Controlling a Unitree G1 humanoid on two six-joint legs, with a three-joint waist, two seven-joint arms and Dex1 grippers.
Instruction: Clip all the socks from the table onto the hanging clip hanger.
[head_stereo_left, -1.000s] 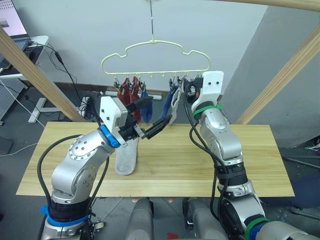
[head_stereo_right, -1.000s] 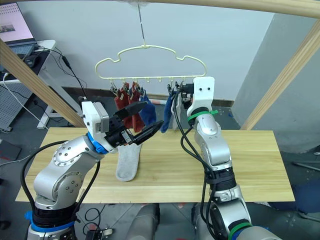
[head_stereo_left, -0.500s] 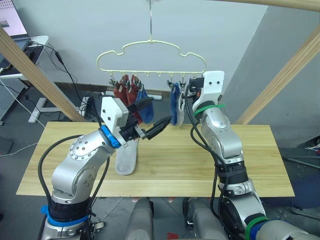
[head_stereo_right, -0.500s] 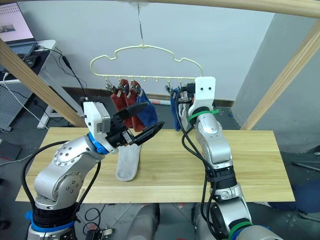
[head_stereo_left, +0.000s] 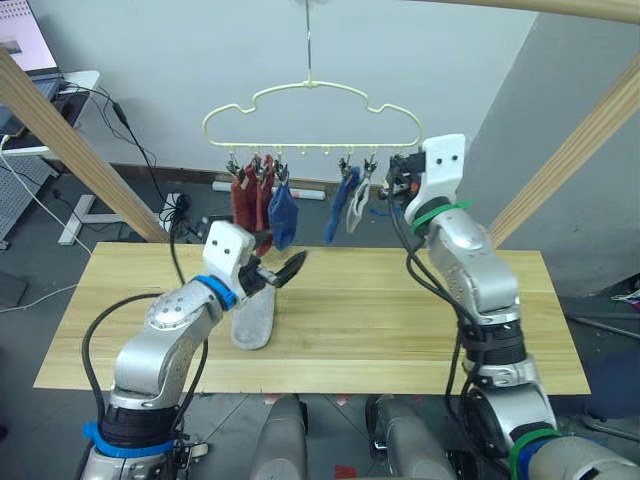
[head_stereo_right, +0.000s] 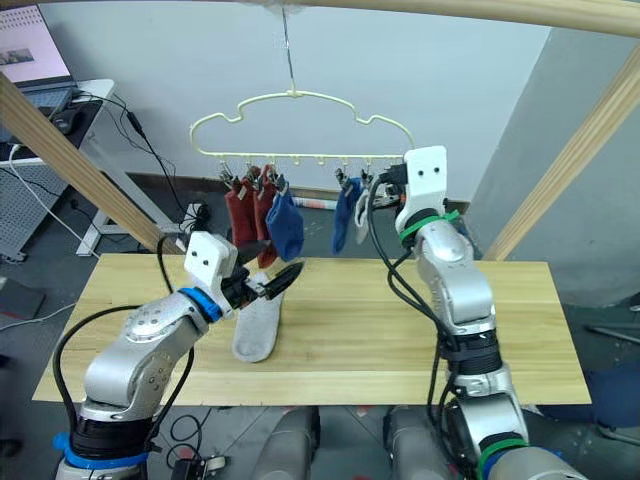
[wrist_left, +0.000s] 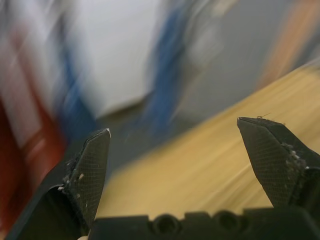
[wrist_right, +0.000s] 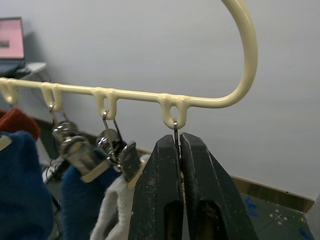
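The pale-yellow clip hanger (head_stereo_left: 311, 108) hangs above the table (head_stereo_left: 400, 320). From its clips hang two rust-red socks (head_stereo_left: 250, 195), two blue socks (head_stereo_left: 283, 215) (head_stereo_left: 340, 203) and a light grey sock (head_stereo_left: 357, 207). Another light grey sock (head_stereo_left: 252, 318) lies flat on the table. My left gripper (head_stereo_left: 280, 272) is open well above that sock's far end, holding nothing; in the left wrist view its fingers (wrist_left: 92, 165) stand wide apart. My right gripper (wrist_right: 179, 137) is shut on the wire of the end clip (wrist_right: 175, 125) at the hanger's right end.
Slanted wooden frame bars (head_stereo_left: 70, 150) (head_stereo_left: 570, 160) rise at both sides of the table. A desk with a laptop (head_stereo_left: 25, 50) and cables stands at the back left. The table's right half is bare wood.
My left gripper has dropped from beside the hanging socks but is still well above the grey sock on the table. The hanger has swung back to the right. My right gripper stays at its right end.
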